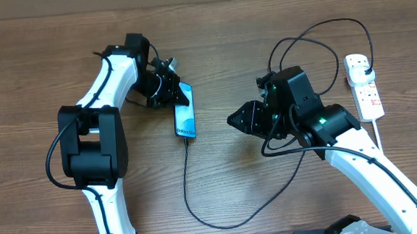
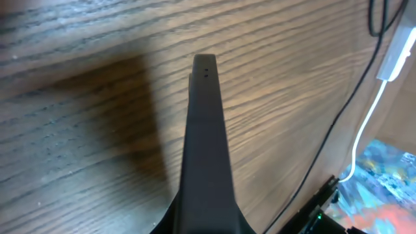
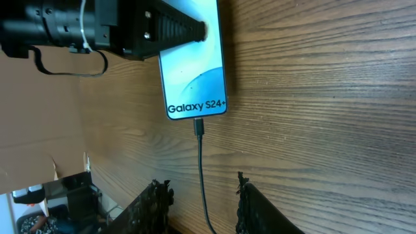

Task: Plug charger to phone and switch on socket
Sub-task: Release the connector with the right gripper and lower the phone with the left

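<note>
Currently, charger (image 1: 185, 176) tip seated in phone (image 1: 185, 118) on bench (image 1: 37, 40), left pincer (image 1: 184, 97) closed atop it, right pincer (image 1: 234, 120) part-open and empty; next, seemingly, the left pincer opens to let go.

The charger (image 1: 185, 173) meets the phone (image 1: 185, 118) at its lower end.

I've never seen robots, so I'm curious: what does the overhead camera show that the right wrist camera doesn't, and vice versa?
Only overhead: the white oblong power strip and the whole loop of the thin black charger cable. Only right wrist: the "Galaxy S24+" lettering and the connector tip clearly meeting the slim blue-screened phone. Both: the phone, the cable, and the black left gripper on it.
</note>
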Controlling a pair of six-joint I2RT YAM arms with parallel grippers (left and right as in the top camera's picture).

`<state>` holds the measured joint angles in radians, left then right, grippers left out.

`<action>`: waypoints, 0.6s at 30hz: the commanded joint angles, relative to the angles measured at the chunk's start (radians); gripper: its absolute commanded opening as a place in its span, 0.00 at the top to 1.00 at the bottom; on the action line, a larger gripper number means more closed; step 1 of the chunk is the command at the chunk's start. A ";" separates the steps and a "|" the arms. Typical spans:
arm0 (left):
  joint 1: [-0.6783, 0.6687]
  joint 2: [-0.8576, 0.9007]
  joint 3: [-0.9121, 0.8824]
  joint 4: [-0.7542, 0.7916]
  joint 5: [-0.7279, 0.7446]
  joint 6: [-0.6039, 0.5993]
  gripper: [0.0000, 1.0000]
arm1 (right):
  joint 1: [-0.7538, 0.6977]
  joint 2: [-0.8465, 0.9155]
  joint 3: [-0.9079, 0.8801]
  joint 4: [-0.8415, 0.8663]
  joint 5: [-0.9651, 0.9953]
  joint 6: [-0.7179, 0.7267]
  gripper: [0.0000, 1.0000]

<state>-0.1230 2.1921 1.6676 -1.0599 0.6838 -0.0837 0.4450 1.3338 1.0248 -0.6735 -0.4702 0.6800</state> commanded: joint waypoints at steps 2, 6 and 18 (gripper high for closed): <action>-0.001 -0.002 -0.042 0.006 -0.016 -0.022 0.96 | -0.003 0.002 0.010 -0.004 0.011 -0.008 0.64; -0.001 -0.002 -0.077 0.028 -0.039 -0.021 0.96 | -0.003 0.002 0.010 -0.021 0.026 -0.008 0.64; -0.001 -0.002 -0.102 0.043 -0.037 -0.034 0.89 | -0.003 0.002 0.010 -0.025 0.025 -0.008 0.64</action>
<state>-0.1230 2.1925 1.5692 -1.0164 0.6304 -0.1017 0.4446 1.3338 1.0248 -0.6994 -0.4553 0.6804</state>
